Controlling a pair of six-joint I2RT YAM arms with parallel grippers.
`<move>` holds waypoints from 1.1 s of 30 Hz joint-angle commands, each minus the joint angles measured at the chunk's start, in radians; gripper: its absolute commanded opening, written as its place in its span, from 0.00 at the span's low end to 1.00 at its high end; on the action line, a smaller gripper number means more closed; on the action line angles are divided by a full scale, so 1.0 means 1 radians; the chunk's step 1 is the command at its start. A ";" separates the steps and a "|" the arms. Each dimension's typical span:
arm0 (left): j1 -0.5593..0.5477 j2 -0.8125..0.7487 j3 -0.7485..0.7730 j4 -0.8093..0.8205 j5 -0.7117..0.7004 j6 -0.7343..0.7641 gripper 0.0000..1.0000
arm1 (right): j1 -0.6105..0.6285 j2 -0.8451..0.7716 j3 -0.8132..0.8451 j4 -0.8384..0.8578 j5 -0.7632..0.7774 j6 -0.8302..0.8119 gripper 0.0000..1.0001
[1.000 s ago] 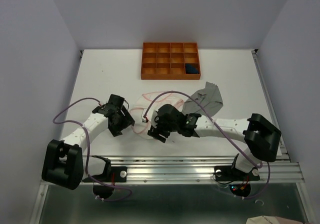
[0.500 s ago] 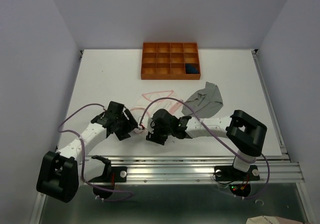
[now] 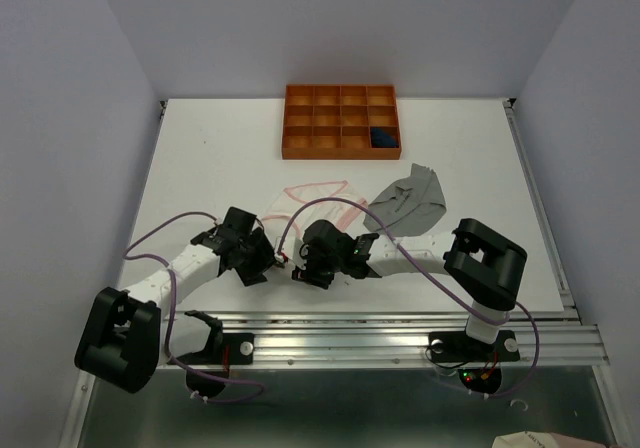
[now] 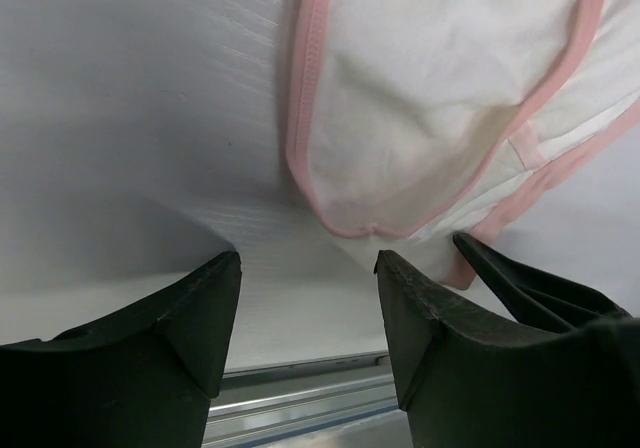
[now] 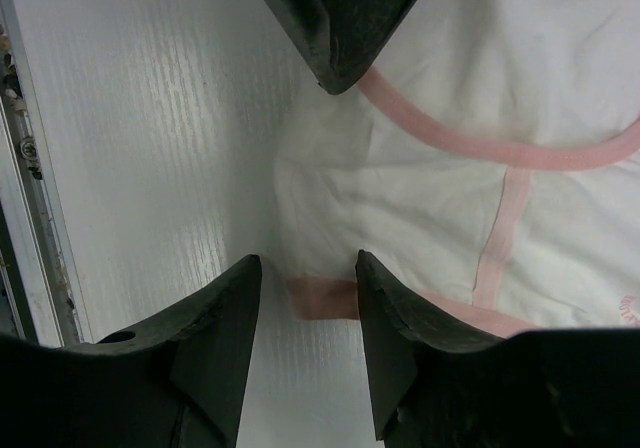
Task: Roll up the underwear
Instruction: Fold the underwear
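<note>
White table (image 3: 200,168), pale walls on three sides. Fingers of the left pincer (image 4: 305,278) are spread, with bare table between them. The pink-trimmed white underwear (image 4: 420,98) lies flat just ahead of its tips, rounded hem nearest. Fingers of the right pincer (image 5: 308,278) also stand apart. A pink hem corner of the same garment lies in the gap, and it is unclear whether the pads touch it. Both pincers face each other a little apart at that near edge. The grey underwear (image 3: 410,200) sits crumpled beyond and to the right of the right pincer, apart from the pale one. The navy underwear (image 3: 382,138) rests in the nearest right-hand compartment of an orange tray (image 3: 340,154), well beyond both pincers.
</note>
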State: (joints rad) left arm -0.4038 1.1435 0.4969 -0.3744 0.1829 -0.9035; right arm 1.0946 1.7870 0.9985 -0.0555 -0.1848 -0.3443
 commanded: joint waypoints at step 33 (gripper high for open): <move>-0.038 -0.117 0.057 -0.142 -0.172 -0.038 0.00 | 0.008 -0.129 -0.076 0.167 -0.191 0.241 0.01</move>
State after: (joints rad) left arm -0.4377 1.0847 0.5407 -0.4294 0.0498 -0.9173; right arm 1.0946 1.7355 0.9436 0.0376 -0.2470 -0.1848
